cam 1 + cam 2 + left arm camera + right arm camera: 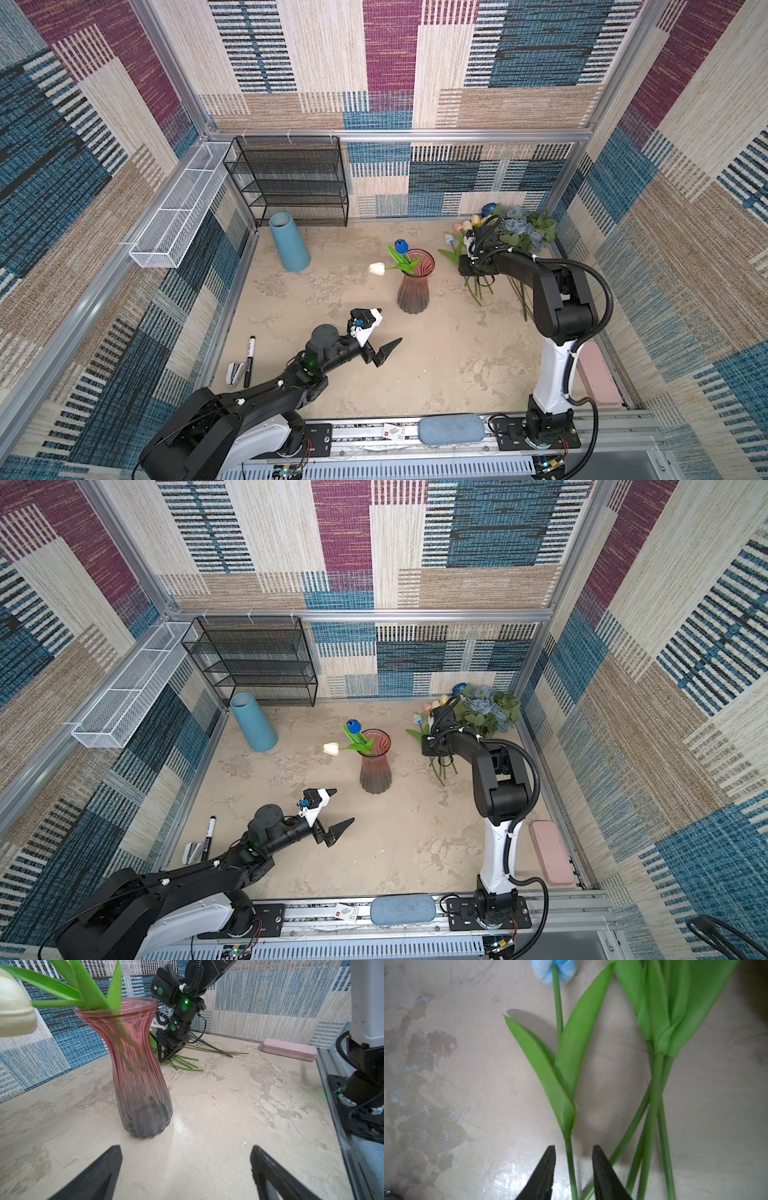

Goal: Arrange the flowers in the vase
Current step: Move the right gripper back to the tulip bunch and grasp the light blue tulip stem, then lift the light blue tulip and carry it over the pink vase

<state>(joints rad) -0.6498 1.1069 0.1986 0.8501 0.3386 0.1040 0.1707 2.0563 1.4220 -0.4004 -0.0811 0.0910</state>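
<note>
Your right gripper (574,1147) sits low with its black jaws partly apart, straddling the bare green stem of the pale-blue artificial tulip (558,1001) (low down, the cleanest pinch point); nothing is clamped. The other loose flowers (519,232) lie just beside it. The ribbed pink glass vase (413,282) stands mid-table holding a white tulip (377,269) and a deep-blue bloom (400,246); your left gripper (186,1147) hovers nearby, jaws wide, probably to steady it.
</note>
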